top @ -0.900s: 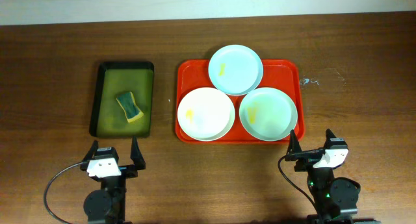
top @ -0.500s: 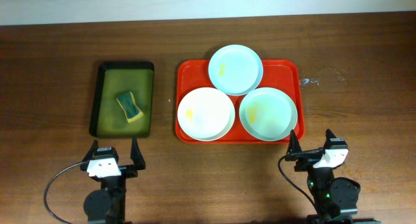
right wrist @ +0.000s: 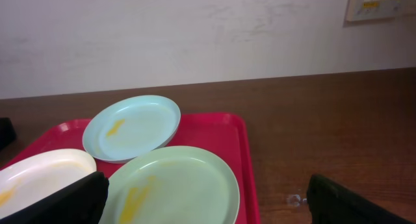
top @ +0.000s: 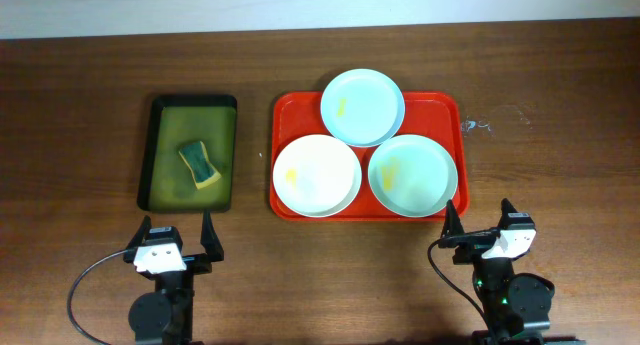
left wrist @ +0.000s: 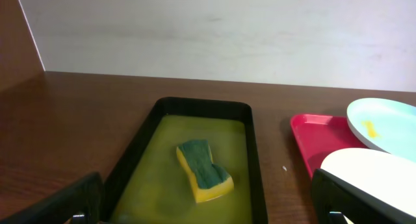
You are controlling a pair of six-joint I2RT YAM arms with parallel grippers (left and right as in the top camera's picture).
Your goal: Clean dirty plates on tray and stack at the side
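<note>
Plates (top: 316, 175) on tray (top: 295, 115): likely stiff, light, slick, smeared | grip: raised rim edge | left gripper (top: 178, 225), right gripper (top: 479, 211): jaws spread, empty

The red tray (top: 292, 113) lies flat. On it the white plate (top: 316, 175) and pale green plate (top: 412, 174) sit side by side at the near edge, and the pale blue plate (top: 362, 106) juts past the far rim — all three round, shallow, smeared yellow.

In the left wrist view, the white plate (left wrist: 377, 172) and pale blue plate (left wrist: 383, 123) run off the right edge; the red tray (left wrist: 315, 136) shows one corner. In the right wrist view, the bottom edge cuts the pale green plate (right wrist: 175, 185).
</note>
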